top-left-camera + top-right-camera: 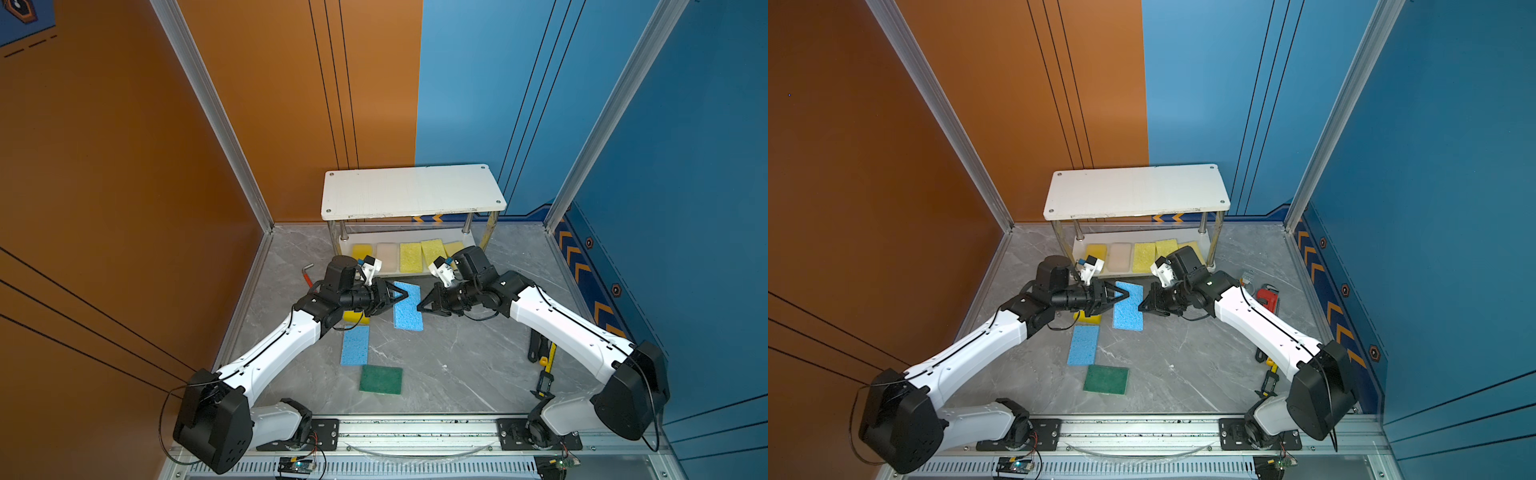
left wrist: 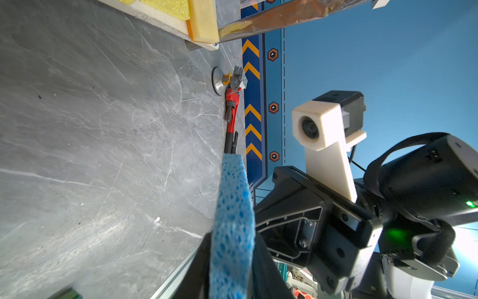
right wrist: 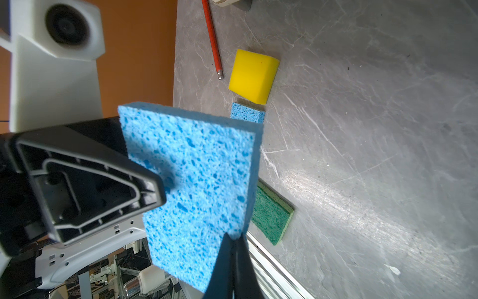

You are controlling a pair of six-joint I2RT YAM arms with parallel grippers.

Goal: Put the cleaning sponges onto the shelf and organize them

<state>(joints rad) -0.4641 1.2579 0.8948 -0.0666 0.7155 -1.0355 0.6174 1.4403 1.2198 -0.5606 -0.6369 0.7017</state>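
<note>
Left pincer [image 1: 401, 296] grasps porous blue rectangular sponge [image 1: 408, 316], axis twelve-to-six, white two-tier shelf [image 1: 415, 191] at twelve; right pincer [image 1: 420, 307] clenched.

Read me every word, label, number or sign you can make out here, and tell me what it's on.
No words or numbers can be read anywhere.
On the blue wall strip: orange chevron arrows and hexagon badges, symbols only.
On the caliper: markings too small to read.
On the blue sponge in the left claw: nothing printed.
</note>
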